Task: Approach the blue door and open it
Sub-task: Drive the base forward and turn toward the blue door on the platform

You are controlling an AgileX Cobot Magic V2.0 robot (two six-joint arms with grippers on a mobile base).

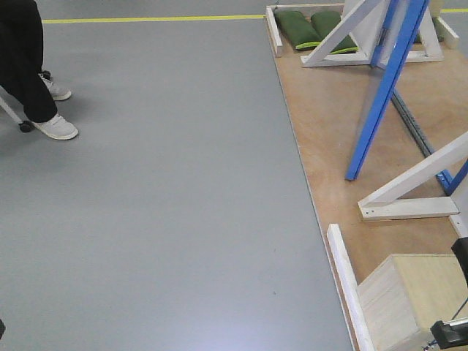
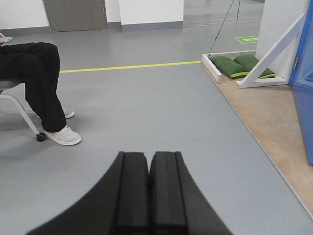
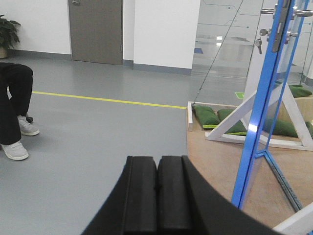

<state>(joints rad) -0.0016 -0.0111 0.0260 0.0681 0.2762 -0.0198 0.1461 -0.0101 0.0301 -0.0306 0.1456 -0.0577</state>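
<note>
The blue door (image 3: 259, 105) stands on a wooden platform to my right, seen almost edge-on, with its silver lever handle (image 3: 299, 12) and a metal latch plate (image 3: 279, 27) near the top. It also shows as a slanted blue door edge (image 1: 380, 95) in the front view and as a blue door panel (image 2: 304, 98) at the right border of the left wrist view. My left gripper (image 2: 149, 155) is shut on nothing above grey floor, well left of the door. My right gripper (image 3: 157, 160) is also shut and empty, short of the door's edge.
The wooden platform (image 1: 322, 124) has a raised white rim (image 1: 342, 270). White wooden braces (image 1: 409, 191) and green sandbags (image 1: 311, 29) sit on it, and a plywood box (image 1: 409, 300) stands at the near right. A seated person's legs (image 1: 25, 66) are at far left. A yellow floor line (image 1: 146, 19) crosses ahead.
</note>
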